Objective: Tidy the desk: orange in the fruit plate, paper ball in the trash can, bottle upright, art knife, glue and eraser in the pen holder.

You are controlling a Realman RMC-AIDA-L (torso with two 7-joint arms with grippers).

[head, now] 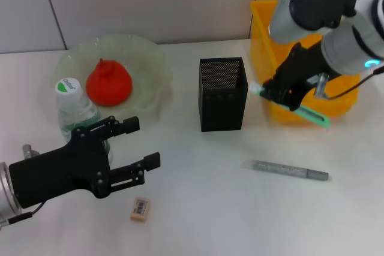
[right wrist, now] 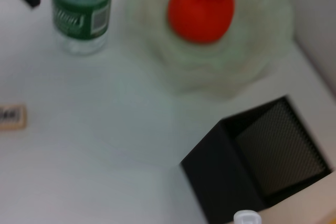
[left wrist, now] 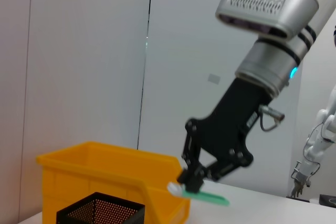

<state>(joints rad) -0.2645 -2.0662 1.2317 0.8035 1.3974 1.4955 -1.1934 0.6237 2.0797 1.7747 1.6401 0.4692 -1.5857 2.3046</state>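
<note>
A slim green stick with a white cap (head: pixel 292 105), by its look the glue or the art knife, hangs in the air clamped in the right gripper (head: pixel 287 97), between the black mesh pen holder (head: pixel 222 94) and the yellow trash can (head: pixel 264 40). It appears light, stiff and smooth, so it could twist or slide in a loose grip; the fingers take it near the capped end, which leaves the long green tail swinging free, and a hold closer to the middle would likely steady it for a drop into the narrow holder.

Still on the desk lie a grey pen-like tool (head: pixel 290 170) and the eraser (head: pixel 140 208), both small, light and low to the surface. The orange (head: pixel 108 81) sits in the glass fruit plate (head: pixel 150 58), and the bottle (head: pixel 75 109) stands upright beside the plate.

The left gripper (head: pixel 139 145) hovers near the eraser with fingers spread and nothing in them.

The left wrist view shows the stick from the side, level and pinched at its cap end (left wrist: pixel 198 191), to the right of the holder. The right wrist view shows the holder's open mouth (right wrist: pixel 281 148) from above, with only the white cap (right wrist: pixel 247 217) at the frame's edge. The head view alone takes in the whole desk.
</note>
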